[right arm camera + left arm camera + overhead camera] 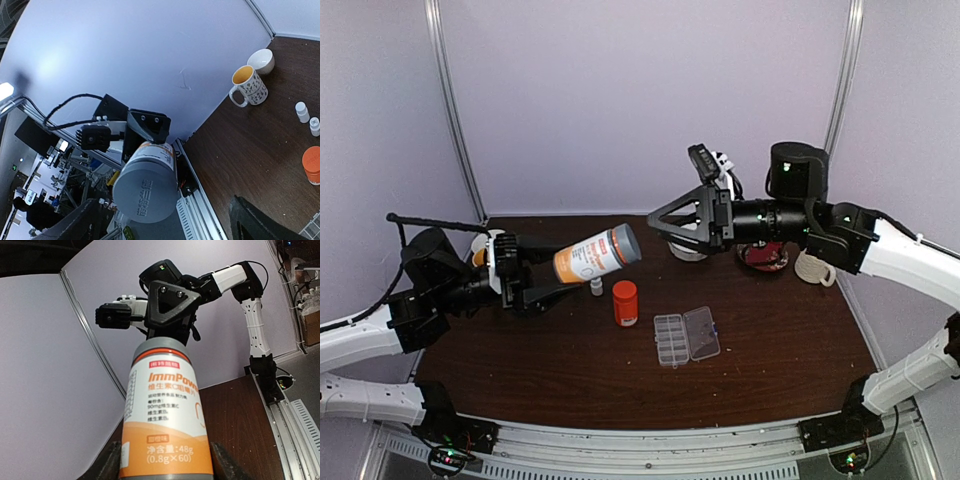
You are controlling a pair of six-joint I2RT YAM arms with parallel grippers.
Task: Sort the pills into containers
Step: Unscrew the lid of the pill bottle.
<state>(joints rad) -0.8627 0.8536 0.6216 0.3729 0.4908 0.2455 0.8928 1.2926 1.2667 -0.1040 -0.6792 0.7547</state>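
Note:
My left gripper (552, 270) is shut on the base of a large white-and-orange bottle (595, 256) with a grey cap (627, 243), held level above the table with the cap pointing right. In the left wrist view the bottle (167, 420) fills the space between my fingers. My right gripper (660, 222) stands open in the air, facing the cap (145, 192) and apart from it. The clear organizer box with the containers (685, 337) lies on the table with its lid swung open. No pills show.
Under the held bottle stand an orange bottle (625, 302) and a tiny white bottle (596, 288). A patterned mug (248, 85) and a white bowl (261, 61) sit at the far left. Another mug (813, 268) and a red object (763, 255) sit at the back right.

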